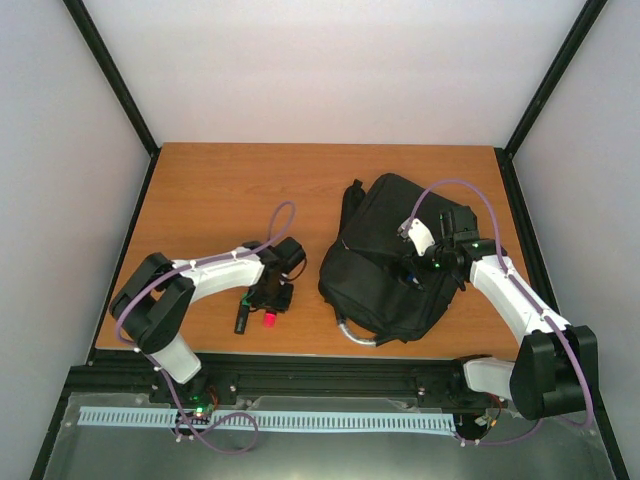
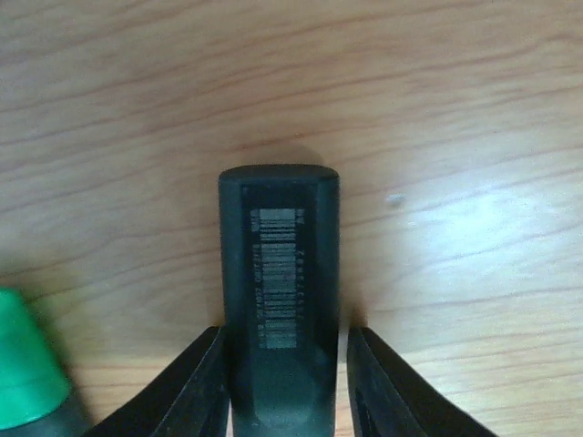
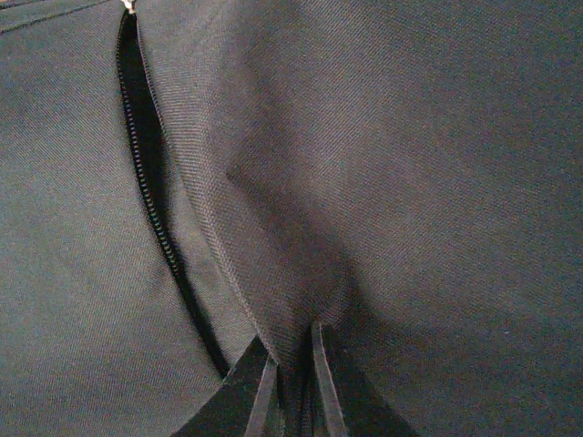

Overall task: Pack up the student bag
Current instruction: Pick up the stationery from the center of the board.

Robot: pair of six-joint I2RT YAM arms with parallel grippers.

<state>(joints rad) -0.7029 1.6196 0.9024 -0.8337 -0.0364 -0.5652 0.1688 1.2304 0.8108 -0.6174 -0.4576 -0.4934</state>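
Observation:
The student bag (image 1: 385,270) is a large black backpack lying on the right half of the wooden table (image 1: 220,190). My right gripper (image 1: 410,268) rests on top of it, shut on a fold of its fabric (image 3: 293,364) just beside an unzipped slit (image 3: 150,200). My left gripper (image 1: 262,300) is low over the table to the left of the bag. Its jaws straddle a dark marker with a barcode label (image 2: 278,273) lying flat on the wood. The left finger (image 2: 196,382) touches the marker, and a thin gap shows at the right finger (image 2: 383,382).
A green-capped object (image 2: 27,373) lies close beside the left finger. A small red thing (image 1: 270,320) sits on the table by the left gripper. A pale strap end (image 1: 355,335) sticks out under the bag near the table's front edge.

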